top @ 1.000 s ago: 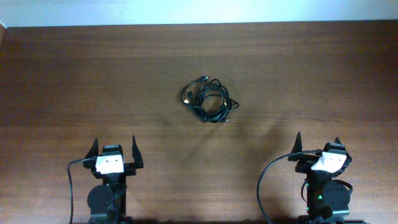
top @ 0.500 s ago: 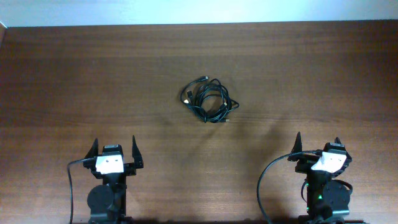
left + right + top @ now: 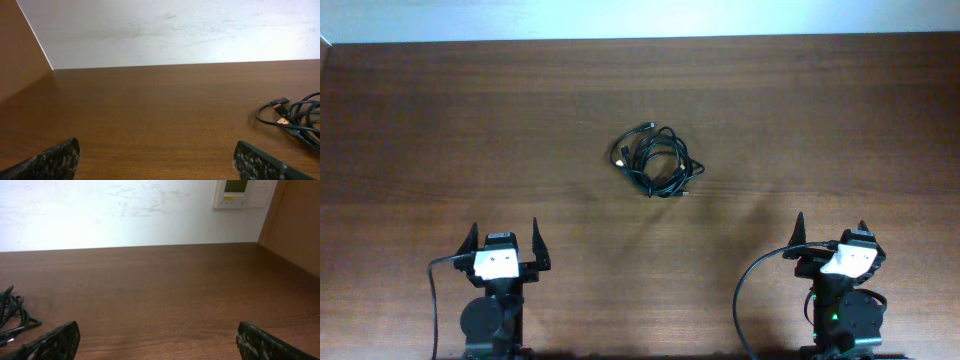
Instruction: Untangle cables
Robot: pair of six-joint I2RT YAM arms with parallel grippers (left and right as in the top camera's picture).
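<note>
— Lying where, the cables [image 3: 656, 160]?
— Bundled on the table [image 3: 440, 120], middle, slightly toward its far edge.
— And the grippers?
— Left gripper [image 3: 504, 227] and right gripper [image 3: 831, 222] both spread wide, holding nothing, near the front edge.

Black cables [image 3: 656, 160], brown wood-grain table [image 3: 470, 130]

A dark brown wooden table [image 3: 440, 120] met a scuffed white wall [image 3: 175, 30] at twelve o'clock; a white control panel [image 3: 244, 192] hung on it toward one o'clock
</note>
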